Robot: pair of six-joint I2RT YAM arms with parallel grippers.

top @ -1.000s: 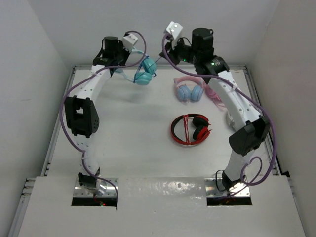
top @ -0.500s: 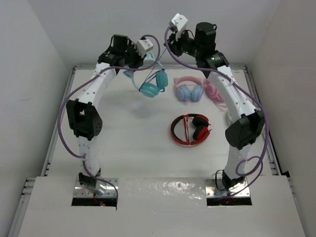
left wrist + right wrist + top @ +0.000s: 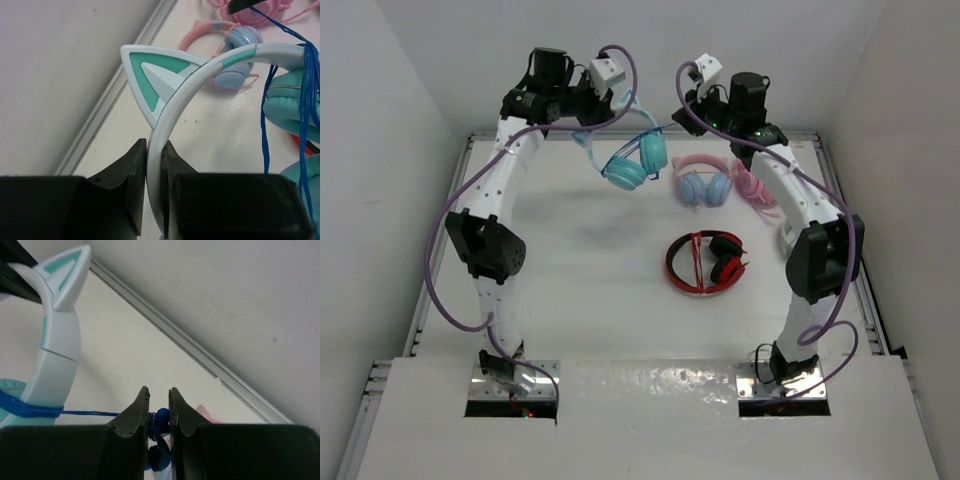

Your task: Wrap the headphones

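The teal headphones [image 3: 635, 160] with a pale mint cat-ear headband hang in the air over the far part of the table. My left gripper [image 3: 585, 118] is shut on the headband [image 3: 200, 75], which passes between its jaws [image 3: 155, 155]. The thin blue cable [image 3: 265, 125] is looped several times round the band beside the teal cup [image 3: 292, 107]. My right gripper [image 3: 686, 103] is to the right of the headphones. In the right wrist view it [image 3: 159, 395] is shut on the cable's blue plug [image 3: 161, 421], and the cable [image 3: 85, 413] runs taut to the headband [image 3: 57, 345].
A pink-banded pair with blue cups [image 3: 704, 184] and an all-pink pair [image 3: 752, 188] lie at the far right. A red and black pair [image 3: 705, 260] lies mid-table. The back wall and the table rail [image 3: 200, 357] are close behind both grippers.
The left arm has risen, the right arm has come down, and both have swung right. The headphones have moved right with the left gripper. The right gripper has drawn away to the right with the cable end.
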